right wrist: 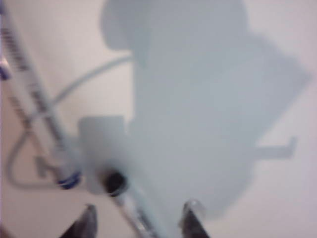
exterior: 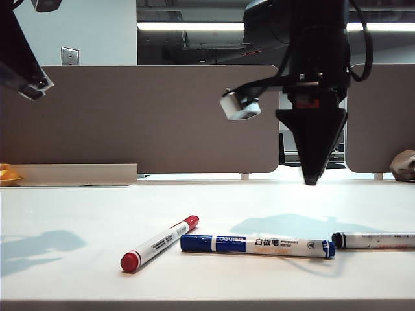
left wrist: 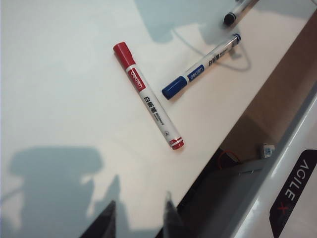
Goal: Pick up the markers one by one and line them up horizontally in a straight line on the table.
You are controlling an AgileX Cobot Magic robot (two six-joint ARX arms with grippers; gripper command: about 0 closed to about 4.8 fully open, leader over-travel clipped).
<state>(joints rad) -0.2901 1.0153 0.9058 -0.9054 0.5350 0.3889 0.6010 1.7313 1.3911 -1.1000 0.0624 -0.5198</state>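
Three markers lie on the off-white table [exterior: 78, 214]. The red marker [exterior: 159, 243] [left wrist: 148, 101] lies slanted at the left. The blue marker [exterior: 257, 245] [left wrist: 200, 67] lies level in the middle, and the black marker [exterior: 373, 240] [left wrist: 237, 11] continues its line to the right. My right gripper [exterior: 312, 176] hangs above the table behind the blue marker's right end. In the blurred right wrist view it [right wrist: 140, 210] is open, with the black marker [right wrist: 124, 196] lying below between its fingertips and the blue marker [right wrist: 34, 99] beside it. My left gripper [exterior: 31, 81] [left wrist: 139, 214] hovers high at the left, open and empty.
Grey-brown partition panels [exterior: 155, 116] stand along the back of the table. A beige object [exterior: 405, 165] sits at the far right and a yellow one [exterior: 8, 173] at the far left. The robot's base [left wrist: 292, 193] runs along the table's near edge.
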